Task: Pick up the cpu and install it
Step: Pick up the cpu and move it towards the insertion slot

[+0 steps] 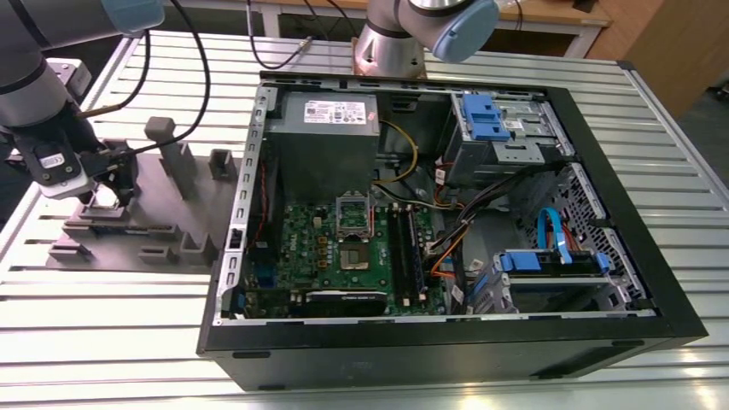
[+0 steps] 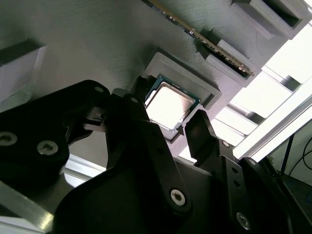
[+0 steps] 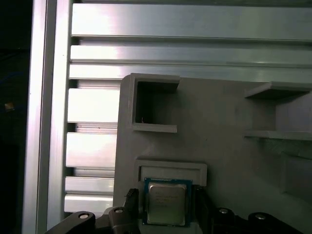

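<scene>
Heads up: on the exterior view's left, your gripper (image 1: 106,192) is down low over the grey fixture (image 1: 148,235). The cpu (image 3: 166,204) lies flat in its pocket there, right between the fingers (image 3: 130,199). If they close off-centre, I'd guess the chip tips, jams against the pocket wall, or comes up crooked. The hand is spread, one finger on each side of the chip with slim gaps showing, so it's gripping nothing. The motherboard (image 1: 341,248) sits well apart, over to the right.
</scene>
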Tool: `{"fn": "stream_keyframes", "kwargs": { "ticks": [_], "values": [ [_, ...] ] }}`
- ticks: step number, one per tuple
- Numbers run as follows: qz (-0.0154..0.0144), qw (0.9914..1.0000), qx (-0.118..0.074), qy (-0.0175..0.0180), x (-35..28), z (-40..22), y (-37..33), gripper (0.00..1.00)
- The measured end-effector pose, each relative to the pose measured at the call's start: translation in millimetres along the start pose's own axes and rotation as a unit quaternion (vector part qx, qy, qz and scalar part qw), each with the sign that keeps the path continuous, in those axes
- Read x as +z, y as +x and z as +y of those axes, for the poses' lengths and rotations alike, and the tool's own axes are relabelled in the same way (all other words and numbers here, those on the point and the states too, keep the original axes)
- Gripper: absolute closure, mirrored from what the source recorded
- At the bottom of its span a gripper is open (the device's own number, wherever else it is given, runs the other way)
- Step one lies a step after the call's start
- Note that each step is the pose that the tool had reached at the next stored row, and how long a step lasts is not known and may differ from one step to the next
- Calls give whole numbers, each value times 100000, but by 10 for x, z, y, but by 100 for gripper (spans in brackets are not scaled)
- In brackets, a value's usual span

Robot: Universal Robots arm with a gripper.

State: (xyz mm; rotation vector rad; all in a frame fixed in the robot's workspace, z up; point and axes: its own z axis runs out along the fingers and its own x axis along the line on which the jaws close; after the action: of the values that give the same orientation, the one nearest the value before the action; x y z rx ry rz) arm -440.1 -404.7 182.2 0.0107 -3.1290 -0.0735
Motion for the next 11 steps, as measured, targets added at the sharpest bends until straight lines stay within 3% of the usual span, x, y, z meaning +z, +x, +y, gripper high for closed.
{"fn": "stream_keyframes", "kwargs": {
  "ticks": [2,3,11],
  "values": [
    [-1,100000,-2,13,0,0,0,43],
    [1,100000,0,20,0,0,0,50],
    [-4,100000,-2,53,-2,0,-1,53]
  ]
}}
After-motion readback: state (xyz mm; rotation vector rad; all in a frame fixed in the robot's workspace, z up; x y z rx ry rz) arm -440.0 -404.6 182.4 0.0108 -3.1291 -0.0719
